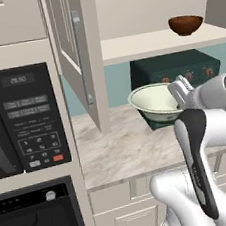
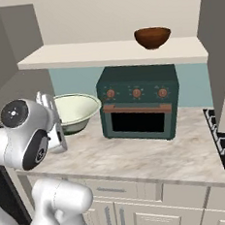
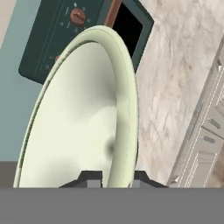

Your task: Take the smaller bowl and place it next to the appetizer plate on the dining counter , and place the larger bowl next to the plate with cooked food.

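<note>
Gripper (image 3: 113, 180) clenched on rim of wide, flared, glossy cream-green larger bowl (image 3: 78, 118); rounded reddish-brown smaller bowl (image 2: 152, 37) on shelf (image 2: 113, 53); marbled counter (image 2: 147, 152).

Larger bowl's (image 1: 151, 101) near rim behind the arm; toaster oven (image 1: 180, 68) partly behind the bowl.

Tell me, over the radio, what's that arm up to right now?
Gripper shut on the larger bowl rim. Smaller bowl on the shelf. Green oven close beside the larger bowl.

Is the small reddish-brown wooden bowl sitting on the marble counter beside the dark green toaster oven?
No, the small reddish-brown bowl rests on the cream shelf above the oven.
</note>
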Tool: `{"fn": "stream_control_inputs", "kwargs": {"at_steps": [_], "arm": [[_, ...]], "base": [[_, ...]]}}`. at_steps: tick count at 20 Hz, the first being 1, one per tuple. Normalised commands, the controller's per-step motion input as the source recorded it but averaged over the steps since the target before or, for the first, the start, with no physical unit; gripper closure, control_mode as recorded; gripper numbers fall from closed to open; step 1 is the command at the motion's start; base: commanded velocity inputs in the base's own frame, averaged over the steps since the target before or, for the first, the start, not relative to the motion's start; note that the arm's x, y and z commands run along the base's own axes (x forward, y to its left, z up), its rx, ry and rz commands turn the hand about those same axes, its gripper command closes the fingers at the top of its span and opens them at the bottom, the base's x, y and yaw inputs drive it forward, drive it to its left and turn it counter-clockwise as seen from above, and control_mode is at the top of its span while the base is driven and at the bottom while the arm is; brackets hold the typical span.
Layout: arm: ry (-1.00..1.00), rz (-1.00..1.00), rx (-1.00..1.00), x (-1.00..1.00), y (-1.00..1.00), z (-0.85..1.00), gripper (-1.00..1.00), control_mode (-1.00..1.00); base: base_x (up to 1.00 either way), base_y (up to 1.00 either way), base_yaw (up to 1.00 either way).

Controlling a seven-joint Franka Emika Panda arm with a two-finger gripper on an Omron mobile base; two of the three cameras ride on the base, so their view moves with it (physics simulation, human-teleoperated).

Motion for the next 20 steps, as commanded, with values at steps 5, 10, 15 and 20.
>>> {"fn": "stream_control_inputs", "kwargs": {"at_steps": [5, 10, 15, 20], "arm": [[-0.15, 0.12, 0.0, -0.18, 0.0, -0.23, 1.0, -1.0], [-0.04, 0.05, 0.0, -0.07, 0.0, -0.09, 1.0, 1.0], [0.0, 0.0, 0.0, 0.0, 0.0, 0.0, 1.0, 1.0], [0.0, 0.0, 0.0, 0.0, 0.0, 0.0, 1.0, 1.0]], "base": [[0.0, 0.0, 0.0], [-0.13, 0.02, 0.13], [-0.49, 0.0, 0.34], [-0.92, -0.19, 0.35]]}}
